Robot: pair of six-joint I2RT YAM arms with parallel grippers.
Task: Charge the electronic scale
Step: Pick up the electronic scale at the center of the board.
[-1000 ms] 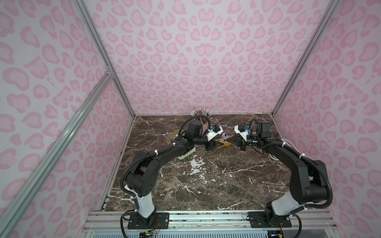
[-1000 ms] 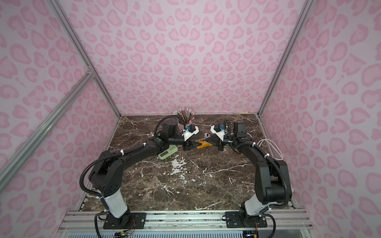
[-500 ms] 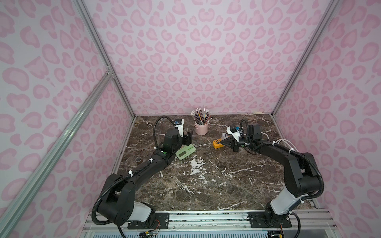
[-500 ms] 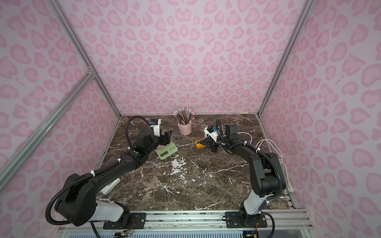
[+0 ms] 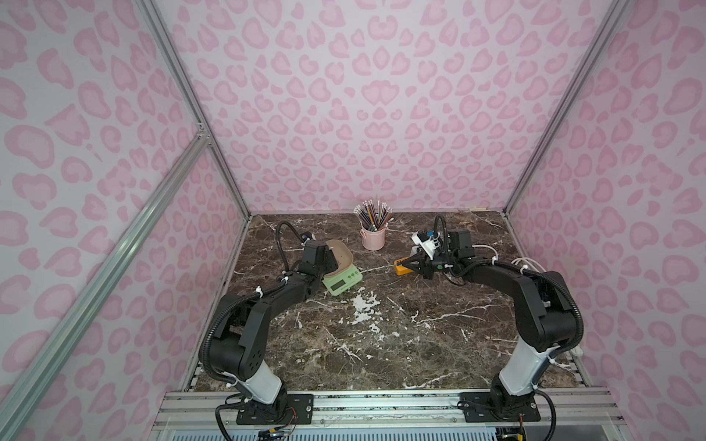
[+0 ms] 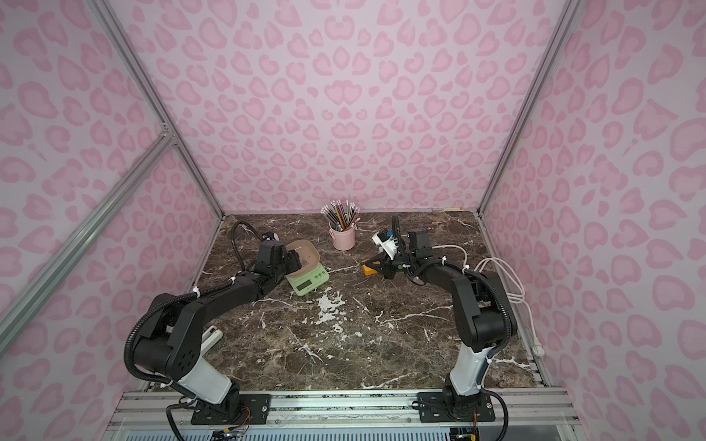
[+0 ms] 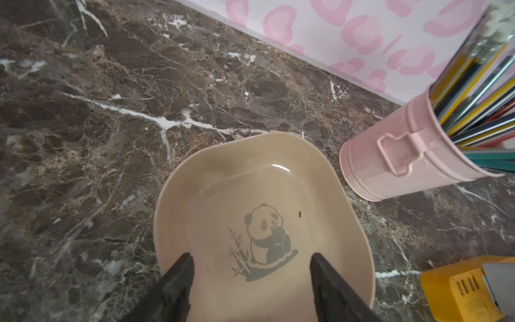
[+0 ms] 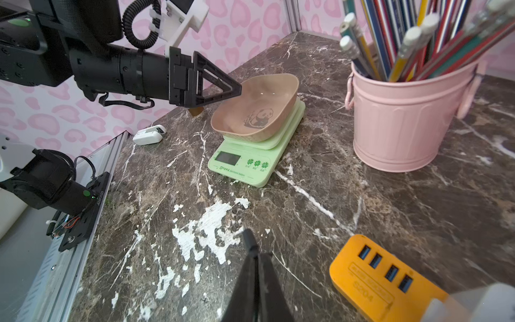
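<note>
The left gripper stands wide open with nothing in it. Its two black fingers reach over the near rim of a beige tray printed with a panda. That tray sits on the mint-green scale, which rests flat on the dark marble table toward the back, just beside a pink bucket of pencils. The right gripper is pressed shut and empty, low over the table next to an orange USB hub. A small white charger lies well apart, near the table's left edge.
</note>
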